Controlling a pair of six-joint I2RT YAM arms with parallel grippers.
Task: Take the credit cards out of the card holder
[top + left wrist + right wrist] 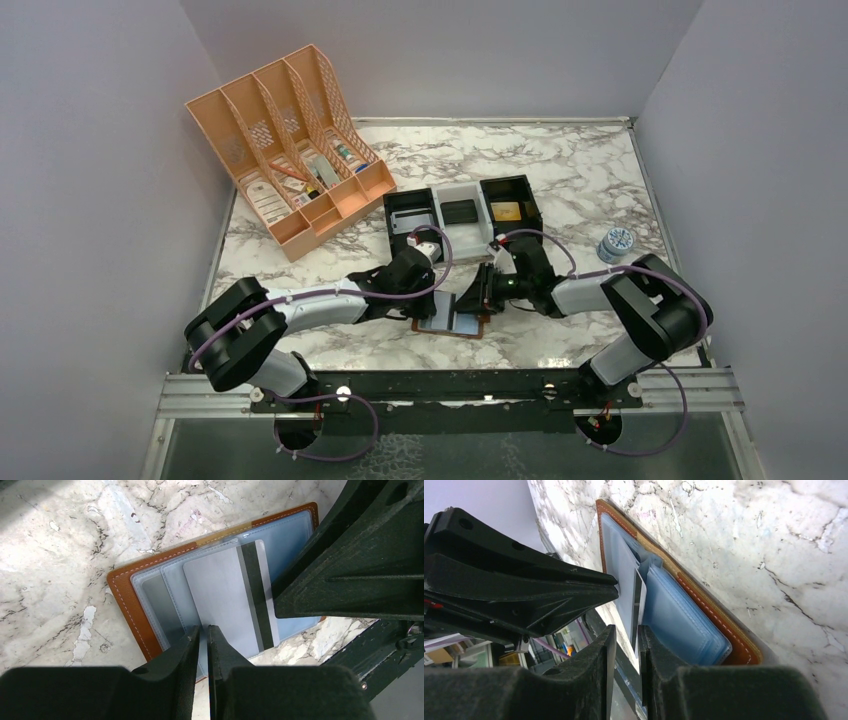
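Observation:
The brown card holder (462, 334) lies spread open on the marble between the two arms, its pale blue sleeves facing up (125, 597). A grey credit card (225, 600) with a black stripe sticks partly out of a sleeve. My left gripper (204, 629) has its jaws almost together at that card's near corner; whether they pinch anything is unclear. My right gripper (624, 630) is slightly open, and the card's thin edge (638, 605) stands loose in the gap. In the top view the grippers, left (445, 300) and right (478, 295), nearly touch over the holder.
Black-and-white trays (460, 215) stand just behind the grippers. An orange file organizer (285, 150) with small items sits at the back left. A small blue-and-white jar (615, 243) is at the right.

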